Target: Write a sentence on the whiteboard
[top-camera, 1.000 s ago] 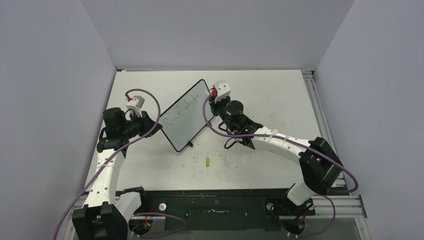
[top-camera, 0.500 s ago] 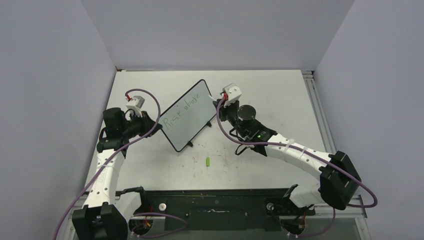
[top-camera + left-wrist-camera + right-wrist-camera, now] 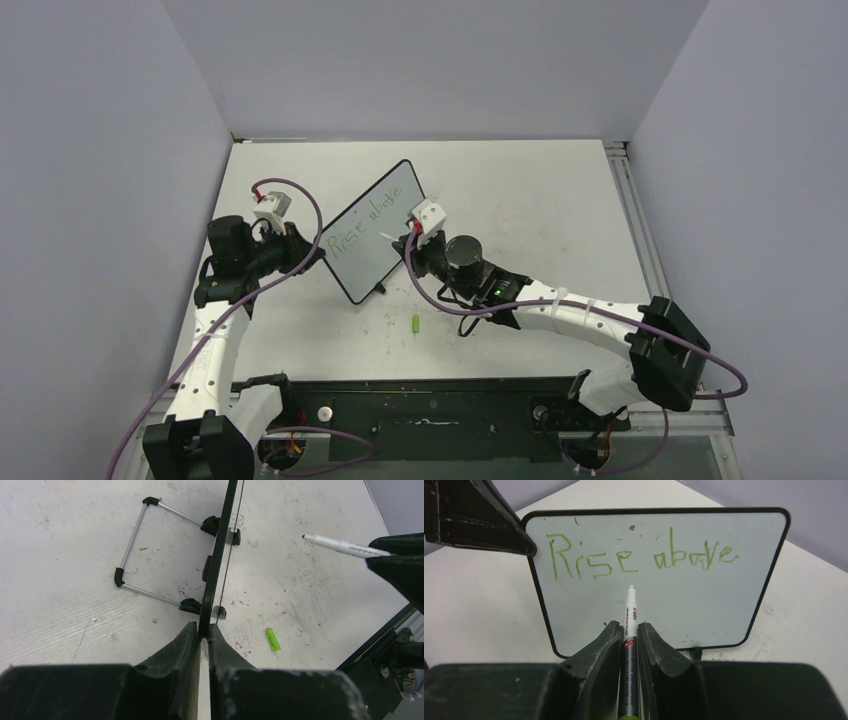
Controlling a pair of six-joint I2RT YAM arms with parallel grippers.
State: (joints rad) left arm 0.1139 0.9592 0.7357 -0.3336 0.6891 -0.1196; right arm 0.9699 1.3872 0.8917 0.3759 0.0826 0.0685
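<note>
1. Whiteboard (image 3: 664, 605): it stands upright on its wire stand (image 3: 131, 545) at the left-middle of the table (image 3: 530, 200), set on a diagonal in the top view.
2. The left gripper (image 3: 204, 630) is clamped shut on the board's edge and steadies it.
3. The right gripper (image 3: 628, 630) is closed on a marker (image 3: 629, 615). A second ago it was at the far end of the lettering. It then swung out to the right, and it has now come back nearer, level with the middle of the board.
4. The tip now points just below the green sentence (image 3: 639, 557), under the end of "Rise". In the left wrist view the tip is clear of the surface.
5. This probably means the first line is finished and a second line is about to begin.
6. The sentence reads "Rise above" in one uneven line across the top half, and the lower half is blank.
7. A green cap (image 3: 416, 323) lies on the table near the board's foot.
</note>
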